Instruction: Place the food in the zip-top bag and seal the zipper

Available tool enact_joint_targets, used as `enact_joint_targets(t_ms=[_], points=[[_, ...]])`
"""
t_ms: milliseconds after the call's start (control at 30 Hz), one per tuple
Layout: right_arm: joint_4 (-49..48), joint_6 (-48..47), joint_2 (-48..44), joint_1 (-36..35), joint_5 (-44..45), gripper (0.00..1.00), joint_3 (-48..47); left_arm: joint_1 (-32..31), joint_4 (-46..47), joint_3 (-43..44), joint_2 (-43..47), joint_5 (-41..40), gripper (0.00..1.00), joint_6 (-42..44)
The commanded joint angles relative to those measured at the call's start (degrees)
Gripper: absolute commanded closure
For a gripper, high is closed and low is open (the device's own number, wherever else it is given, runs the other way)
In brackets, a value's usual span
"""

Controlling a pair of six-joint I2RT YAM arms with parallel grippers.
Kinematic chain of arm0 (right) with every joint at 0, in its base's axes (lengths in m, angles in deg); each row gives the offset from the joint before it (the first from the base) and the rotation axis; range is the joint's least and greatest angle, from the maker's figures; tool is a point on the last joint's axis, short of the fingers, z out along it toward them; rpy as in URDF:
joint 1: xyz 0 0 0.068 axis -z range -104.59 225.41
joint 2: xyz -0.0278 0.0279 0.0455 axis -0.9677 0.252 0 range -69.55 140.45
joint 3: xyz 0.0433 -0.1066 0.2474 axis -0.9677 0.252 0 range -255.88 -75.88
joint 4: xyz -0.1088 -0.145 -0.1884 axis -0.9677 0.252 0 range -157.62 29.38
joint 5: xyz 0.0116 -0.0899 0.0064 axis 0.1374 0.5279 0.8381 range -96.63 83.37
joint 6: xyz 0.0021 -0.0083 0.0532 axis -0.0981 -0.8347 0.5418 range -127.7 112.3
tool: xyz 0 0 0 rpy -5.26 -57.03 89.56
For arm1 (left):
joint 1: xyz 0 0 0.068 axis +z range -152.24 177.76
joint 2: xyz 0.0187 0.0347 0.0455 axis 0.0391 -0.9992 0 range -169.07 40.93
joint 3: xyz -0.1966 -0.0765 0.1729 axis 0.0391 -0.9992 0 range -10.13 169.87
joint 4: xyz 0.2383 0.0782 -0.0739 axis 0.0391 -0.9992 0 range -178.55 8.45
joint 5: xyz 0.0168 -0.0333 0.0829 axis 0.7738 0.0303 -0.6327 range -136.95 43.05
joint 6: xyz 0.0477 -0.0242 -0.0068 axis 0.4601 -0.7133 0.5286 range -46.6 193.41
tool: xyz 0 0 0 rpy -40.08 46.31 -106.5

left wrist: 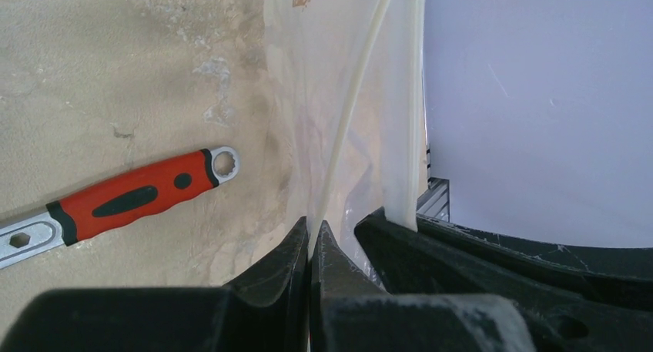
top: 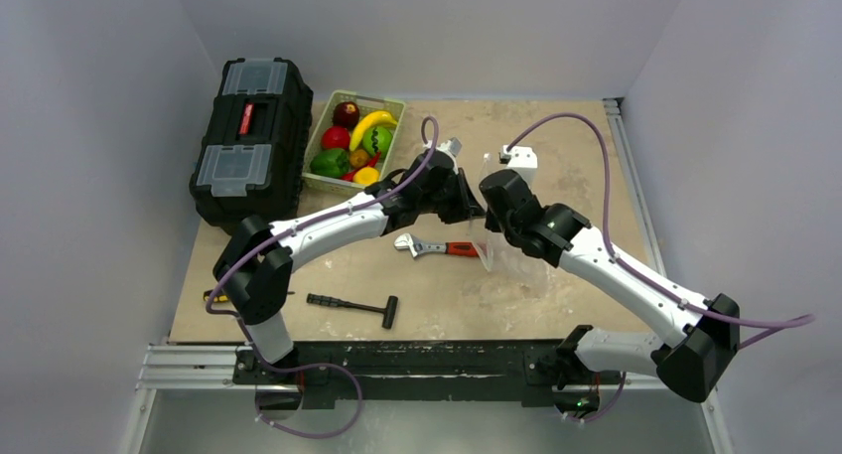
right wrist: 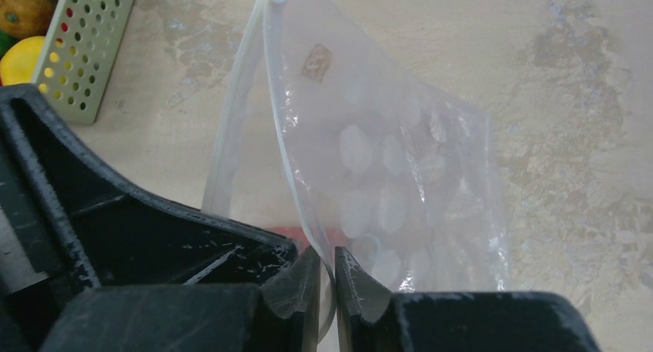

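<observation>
Clear plastic, the zip-top bag (right wrist: pixel 400 182) barely shows in the top view. The left gripper (left wrist: pixel 310 240) and the right gripper (right wrist: pixel 327 269) are each clamped on its mouth edge.

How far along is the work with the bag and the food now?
Done: nothing packed; the food sits in the basket and the zip-top bag looks empty. In hand: the left hand and the right hand each pinch one lip of its mouth, the zipper unsealed. Left: load the food, then seal.
</observation>
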Motion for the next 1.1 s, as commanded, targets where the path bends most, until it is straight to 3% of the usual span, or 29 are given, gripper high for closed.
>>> enact_joint_targets(t_ms=[0,33,333,567,700,767,833,967,1067], points=[[2.5,-1.2,-0.4,-0.1,7.5,0.96,-0.8,-0.2,-0.6,0.4,3.7,-2.2,1.00,2.2],[2.7,-1.9,-0.7,-0.2,8.1,1.00,-1.0,-0.2,-1.3,0.4,3.8,-2.9,1.00,2.9],[6.6,-6.3,-5.1,-0.2,16.6,1.00,-3.0,1.2,-8.3,0.8,4.4,-9.5,1.00,14.0],[-5.7,-15.4,-13.8,-0.2,6.8,1.00,2.7,2.8,-10.1,2.1,3.3,-7.9,1.00,17.6],[-5.4,-15.0,-13.1,-0.2,6.0,1.00,3.6,3.1,-10.5,4.1,2.2,-2.7,1.00,18.4],[-3.9,-13.2,-12.0,-0.2,6.5,1.00,3.2,3.1,-10.2,4.7,2.1,-0.8,0.91,19.2],[-3.2,-12.4,-11.3,-0.2,6.9,1.00,3.0,3.1,-9.9,5.0,2.6,0.5,0.72,19.9],[-3.3,-10.7,-11.5,-0.2,8.1,1.00,4.1,3.4,-9.6,5.0,4.5,1.6,0.23,23.1],[-3.5,-9.6,-11.8,-0.1,9.0,1.00,5.0,3.6,-8.8,3.4,7.7,-0.4,0.06,26.7]])
